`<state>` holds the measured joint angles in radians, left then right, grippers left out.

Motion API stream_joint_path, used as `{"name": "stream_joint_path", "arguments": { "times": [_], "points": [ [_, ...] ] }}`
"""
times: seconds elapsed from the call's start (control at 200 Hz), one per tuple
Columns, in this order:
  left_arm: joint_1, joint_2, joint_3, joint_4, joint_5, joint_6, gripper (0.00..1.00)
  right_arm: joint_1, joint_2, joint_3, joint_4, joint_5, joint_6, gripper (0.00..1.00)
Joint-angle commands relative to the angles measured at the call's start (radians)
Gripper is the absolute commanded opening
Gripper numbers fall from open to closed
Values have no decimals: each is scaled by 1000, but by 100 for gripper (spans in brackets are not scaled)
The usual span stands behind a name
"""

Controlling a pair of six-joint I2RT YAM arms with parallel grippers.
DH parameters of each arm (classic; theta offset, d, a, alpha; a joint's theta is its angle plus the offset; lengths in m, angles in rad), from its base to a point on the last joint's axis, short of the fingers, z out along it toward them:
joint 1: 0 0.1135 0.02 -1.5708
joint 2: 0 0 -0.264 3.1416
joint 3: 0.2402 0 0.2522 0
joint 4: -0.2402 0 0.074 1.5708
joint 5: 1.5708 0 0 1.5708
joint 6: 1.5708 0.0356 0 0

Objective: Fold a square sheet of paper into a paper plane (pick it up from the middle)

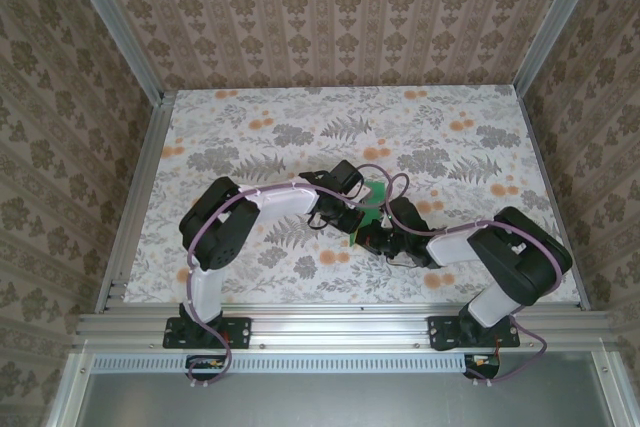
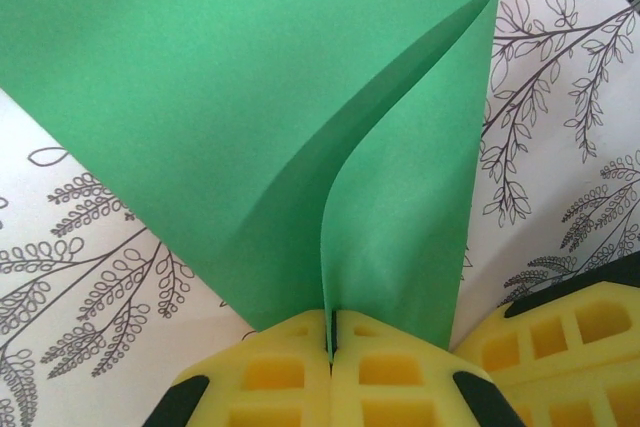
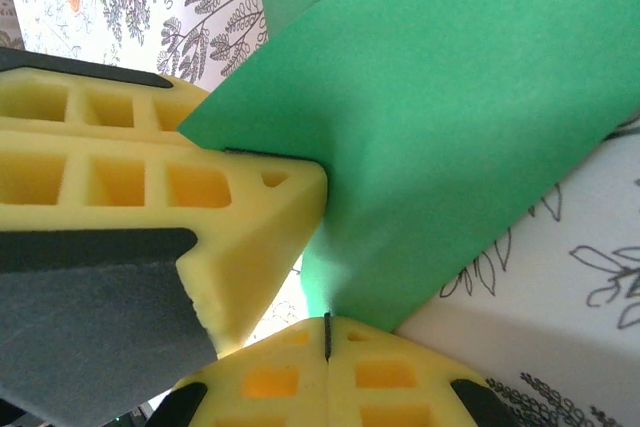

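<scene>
Green and thin, the square sheet of paper (image 2: 250,97) sits near the middle of the tabletop (image 1: 300,117). It appears to be held up off the surface between both arms. The left tool (image 2: 330,342) is closed to a hairline seam, and a soft, curved fold of the sheet rises straight out of it. The right tool (image 3: 327,339) is likewise pressed together, with green running down into its seam. Each appears to be pinching the paper, and the two sit just beside each other.

The main risk, as I judge it, is tearing. With two grips so close on one flimsy sheet, any pull in opposing directions loads the short span between them. A second risk is slip: the hold is on a narrow bit of paper, so a twist could draw it out of one seam. The fold is rounded rather than pressed flat, so it may set askew when flattened. The yellow foam pads could also bump each other — there is little room between them.

Around the work, the purple cables (image 1: 395,182) loop over the wrists close above the sheet. The patterned walls (image 1: 330,7) and the metal frame rail (image 1: 340,327) stand well apart from it.
</scene>
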<state>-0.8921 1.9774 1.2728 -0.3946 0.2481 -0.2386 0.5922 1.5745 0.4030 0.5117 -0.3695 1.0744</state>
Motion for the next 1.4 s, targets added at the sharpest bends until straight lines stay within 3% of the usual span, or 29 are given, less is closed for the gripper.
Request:
{"name": "stream_joint_path", "arguments": {
  "times": [0.0,0.195,0.65,0.9,1.035,1.105,1.185,1.395],
  "points": [
    [12,53,-39,-96,-38,-4,2,11,-38,-8,-42,38,10,5],
    [14,55,-33,-101,-39,-1,2,22,-70,9,-46,20,20,5],
    [16,58,-27,-103,-34,-2,2,55,58,10,-56,98,41,5],
    [16,42,-24,-108,-42,-8,2,38,-121,9,-197,134,-4,6],
    [16,10,-14,-108,-49,-23,9,-31,-263,32,-389,173,-87,9],
    [16,-9,1,-114,-50,-37,17,-83,-292,45,-450,166,-124,10],
    [19,-35,26,-129,-59,-47,28,-140,-290,63,-472,123,-149,10],
    [44,-126,50,-163,-65,-77,42,-187,-223,141,-468,10,-171,10]
  ]
}}
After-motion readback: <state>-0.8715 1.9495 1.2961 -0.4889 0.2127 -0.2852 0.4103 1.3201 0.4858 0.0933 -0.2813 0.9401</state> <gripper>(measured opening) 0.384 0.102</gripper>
